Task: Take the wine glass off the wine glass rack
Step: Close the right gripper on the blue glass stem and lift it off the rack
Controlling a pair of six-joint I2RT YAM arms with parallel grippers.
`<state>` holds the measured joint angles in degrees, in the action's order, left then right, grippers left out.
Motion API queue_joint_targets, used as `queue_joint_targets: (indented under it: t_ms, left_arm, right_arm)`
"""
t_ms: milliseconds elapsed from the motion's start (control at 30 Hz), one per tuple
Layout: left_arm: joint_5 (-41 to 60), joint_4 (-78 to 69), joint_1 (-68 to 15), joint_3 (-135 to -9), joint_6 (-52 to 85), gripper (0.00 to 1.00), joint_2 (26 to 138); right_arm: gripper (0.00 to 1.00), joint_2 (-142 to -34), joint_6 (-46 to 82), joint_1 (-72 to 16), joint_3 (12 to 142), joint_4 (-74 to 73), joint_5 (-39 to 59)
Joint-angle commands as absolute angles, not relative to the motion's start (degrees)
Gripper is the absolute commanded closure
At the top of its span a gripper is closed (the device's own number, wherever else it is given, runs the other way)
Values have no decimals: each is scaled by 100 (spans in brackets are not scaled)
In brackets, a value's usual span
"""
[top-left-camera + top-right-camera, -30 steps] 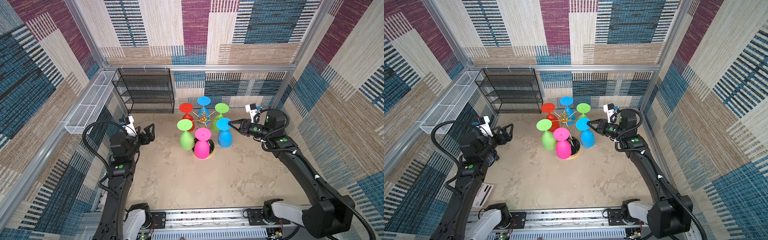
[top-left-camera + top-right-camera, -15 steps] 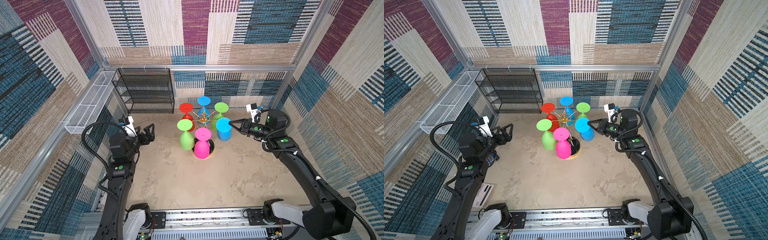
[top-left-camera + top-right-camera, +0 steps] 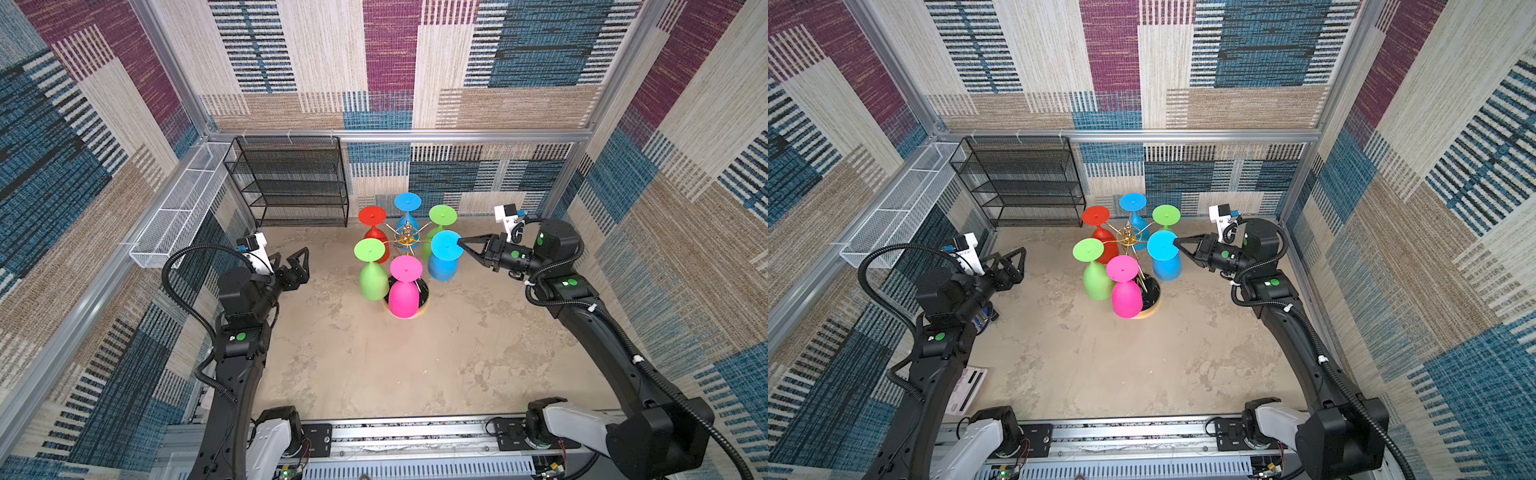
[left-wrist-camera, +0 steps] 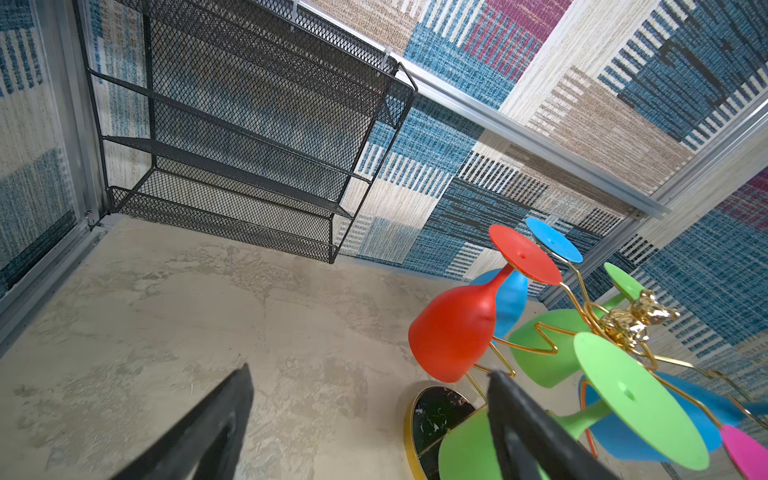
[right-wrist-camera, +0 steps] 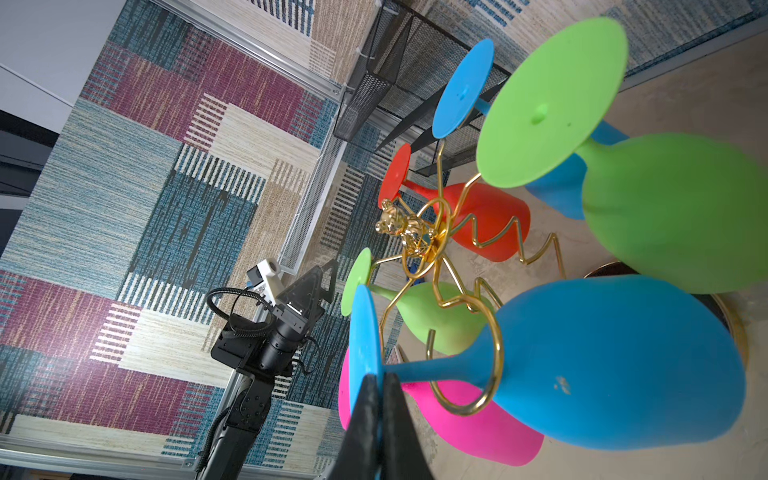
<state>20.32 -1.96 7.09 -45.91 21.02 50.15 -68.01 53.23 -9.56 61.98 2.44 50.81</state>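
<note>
Wine glass rack (image 3: 405,240) with six glasses (image 3: 402,297); right gripper (image 3: 460,241) tight on blue glass (image 3: 442,268) foot; left gripper (image 3: 293,254) spread.

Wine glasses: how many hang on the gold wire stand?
6: red glass back left, blue glass back middle, green glass back right, second green glass front left, pink glass front, second blue glass right, pinched by right gripper.

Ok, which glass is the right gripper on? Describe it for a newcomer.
Find the gold wine glass rack near the middle of the table, hung with six upside-down coloured glasses. The blue glass hangs on the side nearest the right gripper. Unlike the rear blue glass, its foot is pinched in that gripper.
</note>
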Motion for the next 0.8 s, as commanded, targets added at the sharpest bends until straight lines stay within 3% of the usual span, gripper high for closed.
queue_joint_targets:
  t_ms: [0, 767]
  left_arm:
    - [2096, -298, 716, -4579, 2162, 10, 4987]
    - [2091, -246, 735, -4580, 2132, 9, 4913]
  right_arm:
    - [100, -6786, 5552, -962, 6249, -94, 5168]
    - [100, -7251, 5897, -1123, 6318, -767, 5089]
